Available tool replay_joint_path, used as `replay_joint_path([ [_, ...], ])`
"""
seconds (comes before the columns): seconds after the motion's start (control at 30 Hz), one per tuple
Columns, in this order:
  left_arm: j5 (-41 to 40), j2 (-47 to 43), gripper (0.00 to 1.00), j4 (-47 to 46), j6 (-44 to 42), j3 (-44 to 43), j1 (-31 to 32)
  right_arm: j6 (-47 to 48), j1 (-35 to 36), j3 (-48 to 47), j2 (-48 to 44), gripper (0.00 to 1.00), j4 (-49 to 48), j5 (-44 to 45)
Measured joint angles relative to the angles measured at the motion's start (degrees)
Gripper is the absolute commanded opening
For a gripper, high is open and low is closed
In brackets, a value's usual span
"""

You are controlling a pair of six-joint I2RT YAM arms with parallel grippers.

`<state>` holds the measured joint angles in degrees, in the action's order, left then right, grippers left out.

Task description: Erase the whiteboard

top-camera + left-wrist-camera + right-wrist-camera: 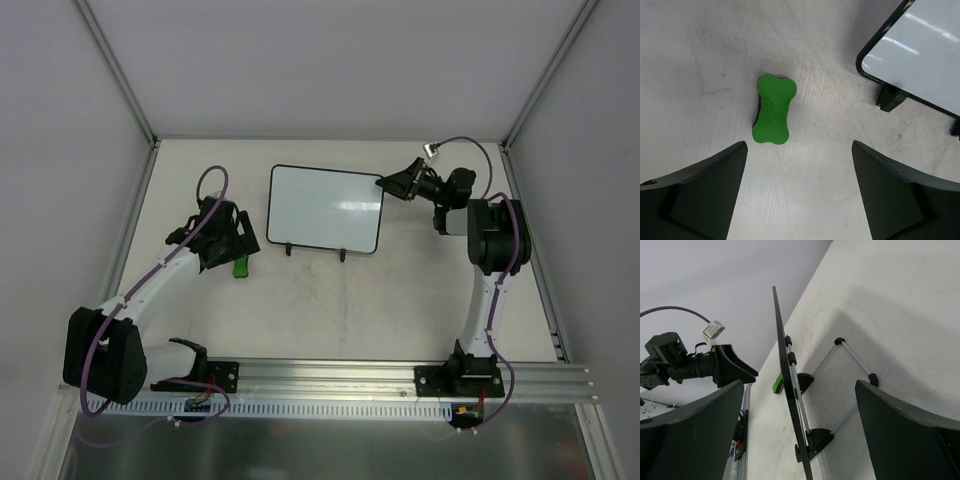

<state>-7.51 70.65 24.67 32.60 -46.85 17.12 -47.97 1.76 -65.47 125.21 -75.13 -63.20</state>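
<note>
White table (400,310); left claw (799,146) apart near green eraser (772,111); right claw (800,387) apart beside whiteboard (325,208)

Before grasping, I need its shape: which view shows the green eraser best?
Left wrist: the green eraser shows whole, from above. Top external shows a sliver beside the left gripper; right wrist, a small edge.

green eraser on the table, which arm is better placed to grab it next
Left. The left pincer hangs open directly over the green eraser, which lies untouched below it. The right pincer is open at the whiteboard's right edge, with the board between it and the eraser.
</note>
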Motion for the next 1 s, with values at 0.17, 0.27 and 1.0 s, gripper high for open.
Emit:
replay_joint_path([
  [0.17, 0.0, -3.0, 0.96, 0.0, 0.0, 0.9, 0.0, 0.8, -3.1, 4.0, -0.5, 0.99, 0.2, 2.2],
  [0.27, -0.1, -5.1, 0.99, 0.0, 0.3, 1.6, 0.0, 1.7, -5.0, 7.2, -1.6, 0.99, 0.5, 4.2],
  [1.0, 0.5, -26.8, 0.99, 0.0, 1.7, 5.7, 0.0, 17.1, -7.7, 32.9, -52.0, 0.99, 25.3, 21.1],
])
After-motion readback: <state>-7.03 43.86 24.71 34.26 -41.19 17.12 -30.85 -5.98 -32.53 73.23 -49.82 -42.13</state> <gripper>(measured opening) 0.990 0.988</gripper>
